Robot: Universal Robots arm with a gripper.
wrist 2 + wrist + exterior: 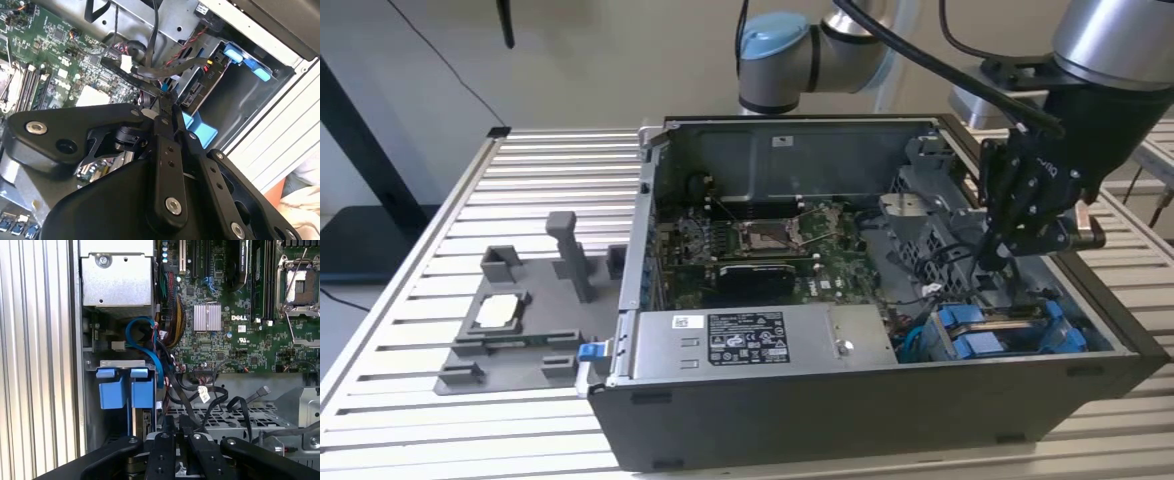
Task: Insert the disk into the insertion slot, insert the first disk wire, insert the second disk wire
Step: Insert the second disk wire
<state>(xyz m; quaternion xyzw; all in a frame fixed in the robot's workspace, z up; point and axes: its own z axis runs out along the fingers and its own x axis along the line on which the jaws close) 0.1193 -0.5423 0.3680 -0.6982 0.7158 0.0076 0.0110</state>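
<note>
The disk sits in the insertion slot (1003, 338) at the case's near corner on the exterior view's right, held by its blue carrier (120, 390). Its connector end (193, 95) faces into the case between the blue trim pieces (201, 129). My gripper (1003, 258) hangs just above the slot. In both wrist views its fingers (167, 107) are pressed together on a black disk wire (150, 71), a short way from the disk's connector end. More black wires (186, 390) loop over the perforated metal cage beside the slot.
The silver power-supply box (747, 340) fills the case's front. The green motherboard (761, 245) lies behind it, with a finned heat sink (207, 317). A grey fixture holding a small silver chip (500, 312) stands on the slatted table (400, 300) at the exterior view's left.
</note>
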